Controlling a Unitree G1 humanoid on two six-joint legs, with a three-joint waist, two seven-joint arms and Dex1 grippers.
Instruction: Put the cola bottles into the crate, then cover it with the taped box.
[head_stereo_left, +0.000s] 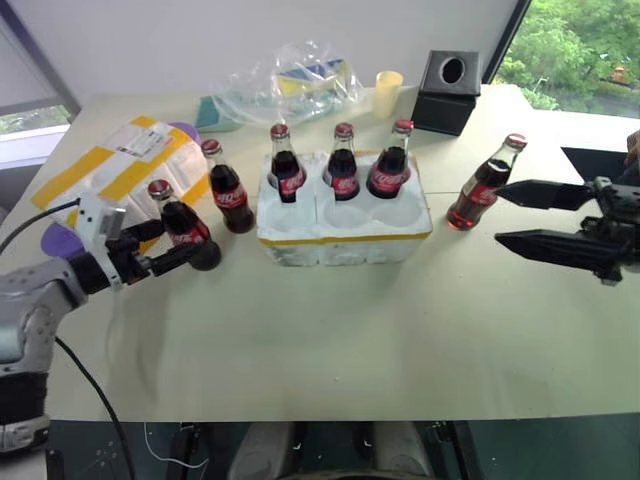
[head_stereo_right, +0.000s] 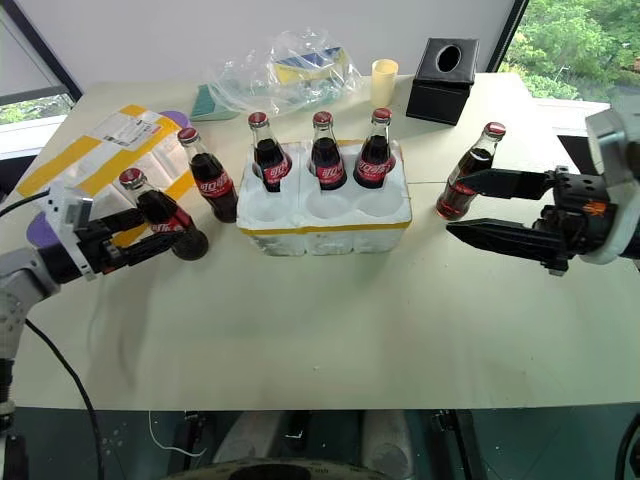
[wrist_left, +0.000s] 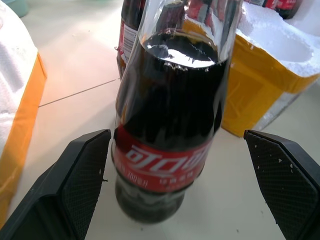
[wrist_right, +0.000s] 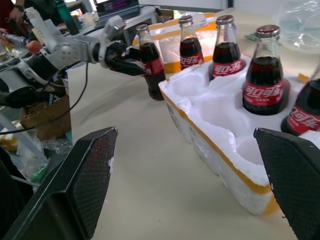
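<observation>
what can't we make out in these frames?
- Nearest left cola bottle: cap cut off by the left wrist view's top edge.
- Crate: well floors hidden by its own walls, head views.
- Taped box: shipping label print too small.
- Black cube: inside its hole is dark.

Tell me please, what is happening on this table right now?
A robot is loading cola bottles into a white foam crate. Three bottles stand in its back wells; the front wells are empty. The open left end effector straddles one bottle on the table, not yet gripping. The open right end effector hovers near another bottle.
</observation>
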